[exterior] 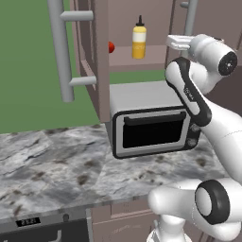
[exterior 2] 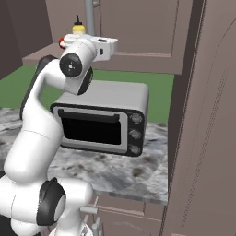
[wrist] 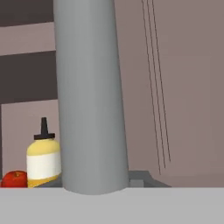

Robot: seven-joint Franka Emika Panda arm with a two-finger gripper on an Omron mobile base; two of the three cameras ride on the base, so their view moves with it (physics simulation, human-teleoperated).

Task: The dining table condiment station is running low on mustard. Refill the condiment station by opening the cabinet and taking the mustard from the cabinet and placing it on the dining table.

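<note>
The mustard (exterior: 139, 40) (exterior 2: 78, 28) (wrist: 43, 162), a small yellow squeeze bottle with a black nozzle, stands upright on the inner shelf of the mauve-brown cabinet (exterior: 137, 61). The cabinet's left door (exterior: 87, 56) is swung open; its right door (exterior 2: 138, 27) is closed. My gripper (exterior: 184, 40) (exterior 2: 94, 39) is at the lower end of the right door's grey bar handle (exterior: 190, 16) (exterior 2: 90, 11) (wrist: 89, 96), shut on it. That bar hides the fingertips in the hand view. The mustard is left of the gripper, apart from it. The dining table is out of view.
A small red apple (exterior: 111, 47) (wrist: 15, 179) lies on the shelf left of the mustard. A grey toaster oven (exterior: 151, 127) (exterior 2: 99, 120) stands on the marble counter (exterior: 56, 160) under the cabinet. A tall mauve panel (exterior 2: 207, 138) stands close on the right.
</note>
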